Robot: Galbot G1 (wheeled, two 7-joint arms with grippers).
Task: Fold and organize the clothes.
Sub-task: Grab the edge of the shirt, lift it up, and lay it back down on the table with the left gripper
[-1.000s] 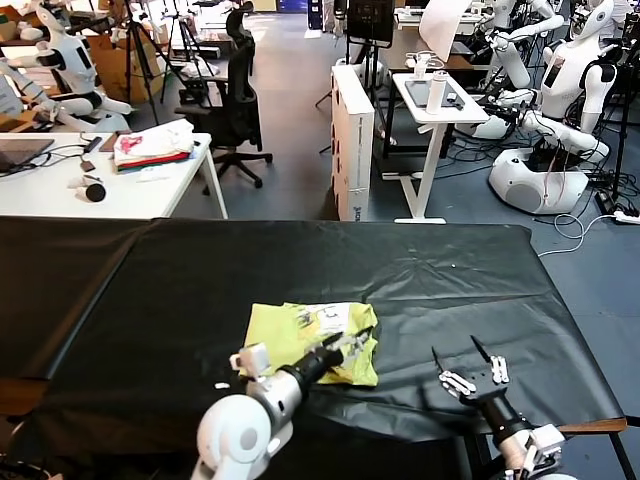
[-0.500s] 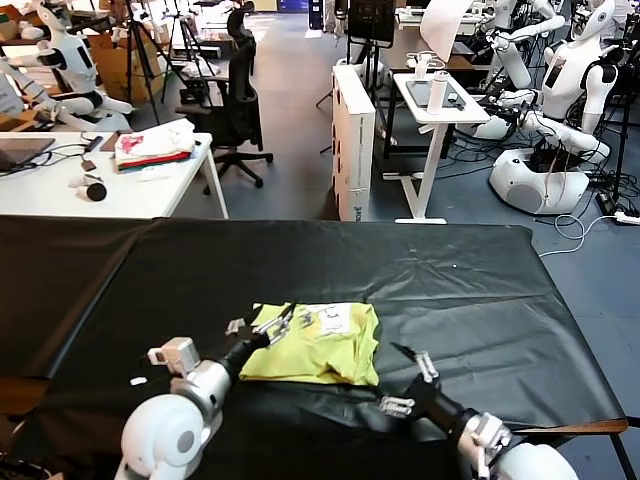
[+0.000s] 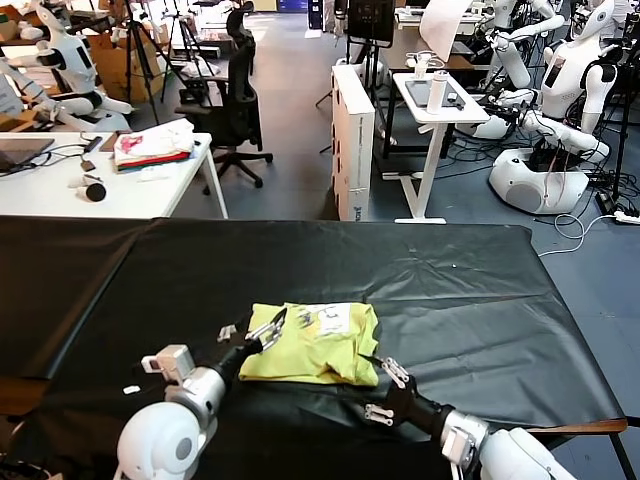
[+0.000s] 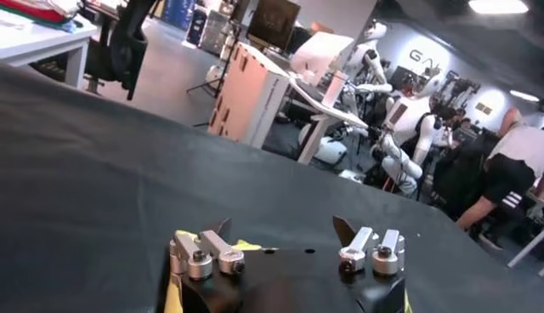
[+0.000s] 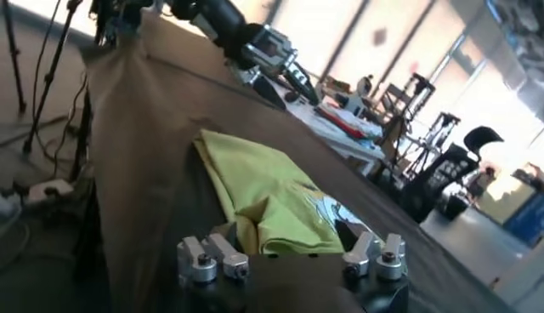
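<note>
The folded lime T-shirt (image 3: pixel 318 343) lies on the black table (image 3: pixel 470 290), left gripper (image 3: pixel 252 333) spread at its nine o'clock edge, right gripper (image 3: pixel 383 390) spread at five o'clock.

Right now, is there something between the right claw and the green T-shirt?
Nothing visible. The right claw sits at the near right corner of the T-shirt, with only bare black cloth between them. The left claw is at the opposite edge.

Beyond my black-covered table (image 3: pixel 150 270), a grey-floored lab holds a white desk (image 3: pixel 150 195), black office chair (image 3: pixel 238 85), white standing desk (image 3: pixel 440 110) and tripods (image 3: pixel 135 45).
</note>
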